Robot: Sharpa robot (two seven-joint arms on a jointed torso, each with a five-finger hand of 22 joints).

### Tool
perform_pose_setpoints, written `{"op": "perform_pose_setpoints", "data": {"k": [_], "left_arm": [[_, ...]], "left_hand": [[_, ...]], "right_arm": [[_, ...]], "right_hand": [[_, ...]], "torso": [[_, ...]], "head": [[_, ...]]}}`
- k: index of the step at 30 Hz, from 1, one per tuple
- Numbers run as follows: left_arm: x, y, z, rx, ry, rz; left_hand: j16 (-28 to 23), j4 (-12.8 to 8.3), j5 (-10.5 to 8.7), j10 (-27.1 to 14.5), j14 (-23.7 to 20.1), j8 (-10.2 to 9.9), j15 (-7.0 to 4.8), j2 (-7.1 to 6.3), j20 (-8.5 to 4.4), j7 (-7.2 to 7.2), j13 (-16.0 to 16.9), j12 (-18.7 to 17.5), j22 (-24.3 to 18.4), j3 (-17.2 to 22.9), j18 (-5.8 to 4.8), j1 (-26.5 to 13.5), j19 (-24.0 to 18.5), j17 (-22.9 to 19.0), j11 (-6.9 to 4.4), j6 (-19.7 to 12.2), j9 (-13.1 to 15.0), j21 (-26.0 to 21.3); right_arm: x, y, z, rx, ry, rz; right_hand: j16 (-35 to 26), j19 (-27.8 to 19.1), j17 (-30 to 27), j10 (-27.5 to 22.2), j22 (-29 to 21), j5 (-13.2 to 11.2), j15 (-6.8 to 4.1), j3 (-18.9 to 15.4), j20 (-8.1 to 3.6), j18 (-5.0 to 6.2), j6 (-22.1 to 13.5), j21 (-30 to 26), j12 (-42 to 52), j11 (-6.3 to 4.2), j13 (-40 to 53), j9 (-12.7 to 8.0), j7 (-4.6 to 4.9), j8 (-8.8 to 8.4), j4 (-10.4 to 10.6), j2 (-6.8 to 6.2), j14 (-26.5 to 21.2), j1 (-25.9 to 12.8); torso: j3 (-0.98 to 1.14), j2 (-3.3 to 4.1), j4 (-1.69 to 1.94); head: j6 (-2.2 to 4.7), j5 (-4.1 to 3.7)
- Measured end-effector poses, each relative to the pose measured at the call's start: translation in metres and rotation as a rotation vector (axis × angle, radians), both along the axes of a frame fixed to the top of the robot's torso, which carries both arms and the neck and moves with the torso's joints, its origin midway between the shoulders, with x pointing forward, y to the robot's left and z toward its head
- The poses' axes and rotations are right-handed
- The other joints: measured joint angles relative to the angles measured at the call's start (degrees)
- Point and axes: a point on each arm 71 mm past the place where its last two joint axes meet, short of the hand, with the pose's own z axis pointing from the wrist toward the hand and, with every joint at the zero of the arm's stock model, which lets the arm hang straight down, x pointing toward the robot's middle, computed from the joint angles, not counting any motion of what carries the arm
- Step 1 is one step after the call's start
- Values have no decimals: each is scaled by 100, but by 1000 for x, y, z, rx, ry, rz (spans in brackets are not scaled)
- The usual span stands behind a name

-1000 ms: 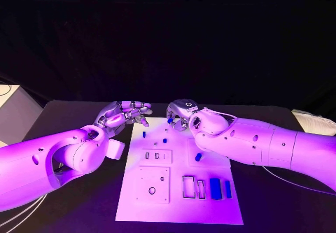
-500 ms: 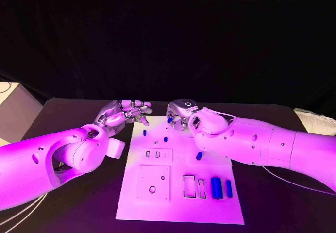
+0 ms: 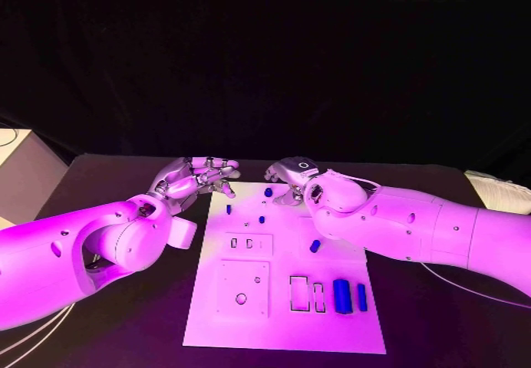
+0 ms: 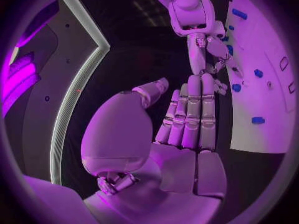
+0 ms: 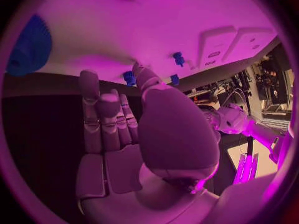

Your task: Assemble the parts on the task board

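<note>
The small blue part [image 3: 268, 191] near the task board [image 3: 277, 322] top, frame centre, is judged light, rigid, slippery; side pinch advised; right hand [image 3: 290, 182] and left hand [image 3: 202, 178] are being kept loosely extended, holding nothing

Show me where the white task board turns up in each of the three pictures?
Head view: the task board lies mid-table, between the two arms.
Left wrist view: the task board stretches beside the left hand, with the right hand over it.
Right wrist view: the task board spreads beyond the right hand's fingertips.
Shared landmark: the small blue parts on it.
</note>
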Motion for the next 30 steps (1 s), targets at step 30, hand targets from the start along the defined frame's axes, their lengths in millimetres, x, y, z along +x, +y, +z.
{"op": "perform_pose_setpoints", "data": {"k": [30], "left_arm": [[6,8,-3,10,4,20]], "left_hand": [[-1,-16,0,-21,-42,0,0,0,0,0,0,0,28,16,0,0,-41,3,21,0,1,27]], "right_arm": [[1,-124,26,244,193,-289]], "right_hand": [[2881,1480,3375,3224,3798,859,-137,-68,-125,-629,166,3531,8119,-210,7112,62,276,1008,296,-14,529,-419]], "torso": [[63,-66,-174]], "head": [[49,-38]]}}
